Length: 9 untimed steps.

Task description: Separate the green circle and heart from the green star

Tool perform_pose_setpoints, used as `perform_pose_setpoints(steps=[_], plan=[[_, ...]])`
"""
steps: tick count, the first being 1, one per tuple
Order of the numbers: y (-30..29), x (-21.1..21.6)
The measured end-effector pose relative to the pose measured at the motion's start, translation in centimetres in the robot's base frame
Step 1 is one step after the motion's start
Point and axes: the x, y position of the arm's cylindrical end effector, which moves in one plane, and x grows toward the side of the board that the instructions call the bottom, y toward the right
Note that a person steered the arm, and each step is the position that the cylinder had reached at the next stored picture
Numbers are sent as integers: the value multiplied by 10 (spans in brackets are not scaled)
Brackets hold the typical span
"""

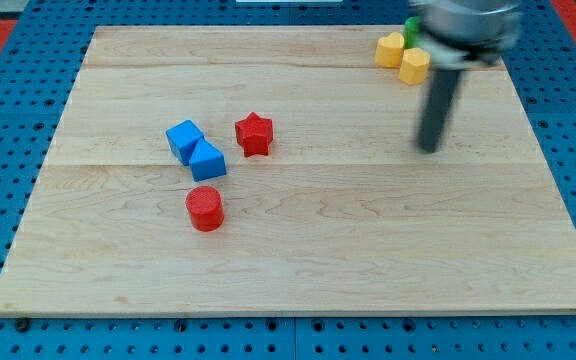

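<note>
Green block (410, 27), shape unreadable, sits up past my tip (429, 148) at the board's top edge, mostly hidden behind the arm; circle, heart and star can't be told apart. No fingers here, just the dark rod, touching nothing. Two yellow blocks (401, 56) touch each other just beside the green, above my tip. Red star block (254, 134), two blue blocks (196, 149) and red cylinder (205, 208) lie close together toward the view's left on the wooden board (318, 250). Likely the tip is staged for a push up into the cluster.

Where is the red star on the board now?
The red star lies left of the board's middle in the camera view, just right of the two blue blocks and above the red cylinder. My tip is far to its right.
</note>
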Motion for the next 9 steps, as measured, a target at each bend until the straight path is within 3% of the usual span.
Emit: perform_pose_setpoints(steps=[1,2,4,5,6,7,8,9], plan=[[97,-72],[125,-124],[47,-143],[58,-186],[-14,-204],[-83,-188],[-88,-145],[-33,-139]])
